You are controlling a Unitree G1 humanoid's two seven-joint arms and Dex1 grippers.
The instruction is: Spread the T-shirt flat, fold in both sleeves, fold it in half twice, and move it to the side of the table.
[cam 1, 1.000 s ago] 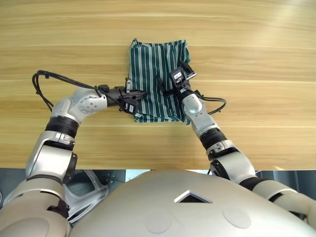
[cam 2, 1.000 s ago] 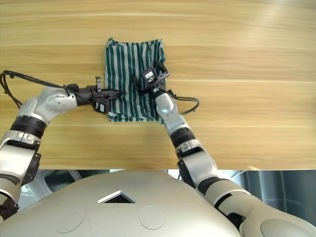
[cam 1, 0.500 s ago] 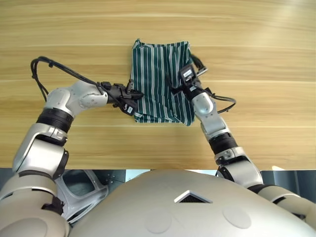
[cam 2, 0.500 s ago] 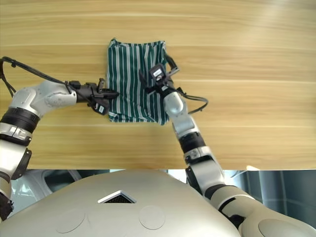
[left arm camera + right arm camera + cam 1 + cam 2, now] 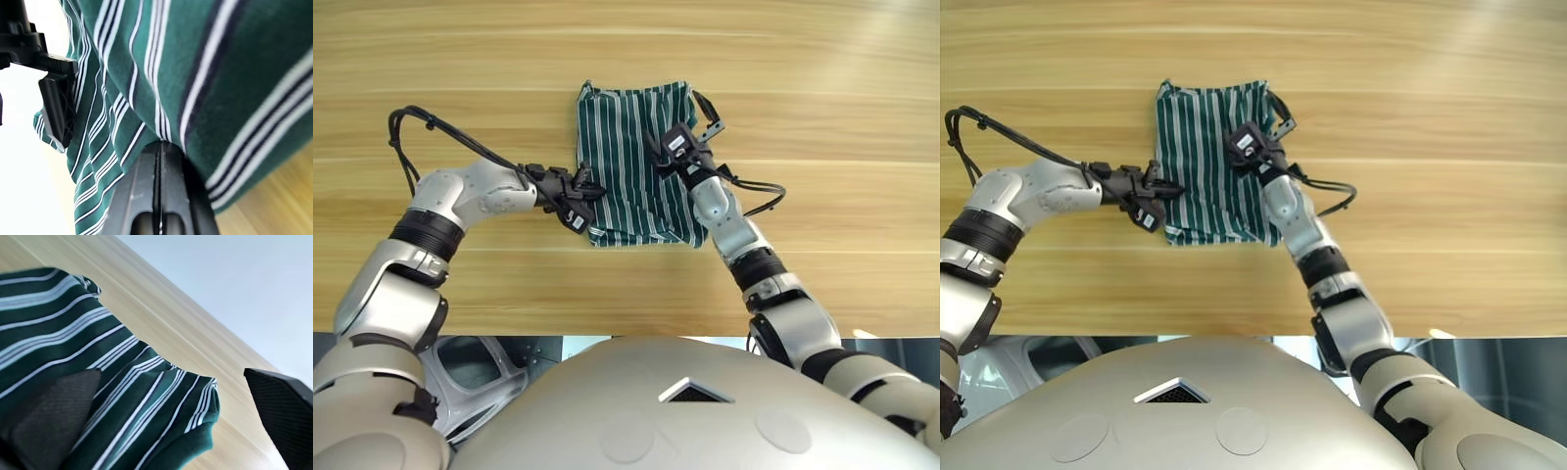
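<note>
Item, nearest: my left fingers point(image 5: 142, 186), pressed together on the left edge of the T-shirt point(image 5: 631, 162), close to its near corner, with the cloth riding up over the tips.

Item: the T-shirt, a green striped oblong lying mid-desk, with no sleeve sticking out.

Item, farther: my right fingers point(image 5: 54, 421), spread wide astride its right edge, gripping nothing.

Item, beyond: the wooden desk point(image 5: 822, 78).

Step, as I judge: a halving fold. The next move has the right fingers lifting away to the right, still open, while the left ones keep their hold.
</note>
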